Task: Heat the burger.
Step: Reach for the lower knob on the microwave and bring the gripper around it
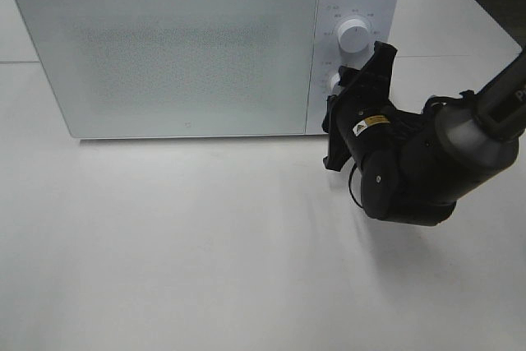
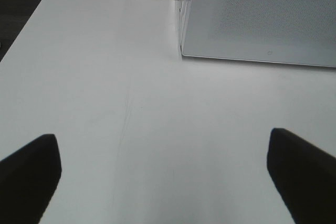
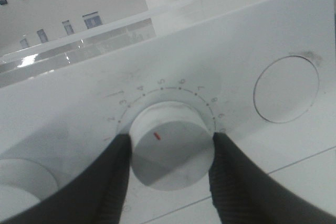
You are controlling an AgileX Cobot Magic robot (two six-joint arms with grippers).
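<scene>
Left gripper (image 2: 161, 136) hangs low over bare table (image 2: 105, 93), claw spread wide, nothing between the fingers; idle. Right gripper (image 3: 169, 139) is at the control panel, its two pads pinching the lower dial (image 3: 173, 158) on either side, touching it. A red mark (image 3: 156, 137) shows on the dial face, with a numbered scale around it. Microwave (image 1: 189, 47) stands at the far side of the table, door (image 1: 164, 47) closed flush. Step in hand, as judged: setting the time or power, with loading done. Next move calls for a wrist roll with the pinch held, then letting go. Burger is not visible in any view; presumably inside, but the speckled door hides the cavity, so unconfirmed. From the high camera the arm covers the lower dial; upper dial (image 1: 354, 36) is clear. Panel lettering is too small to read from the high camera.
</scene>
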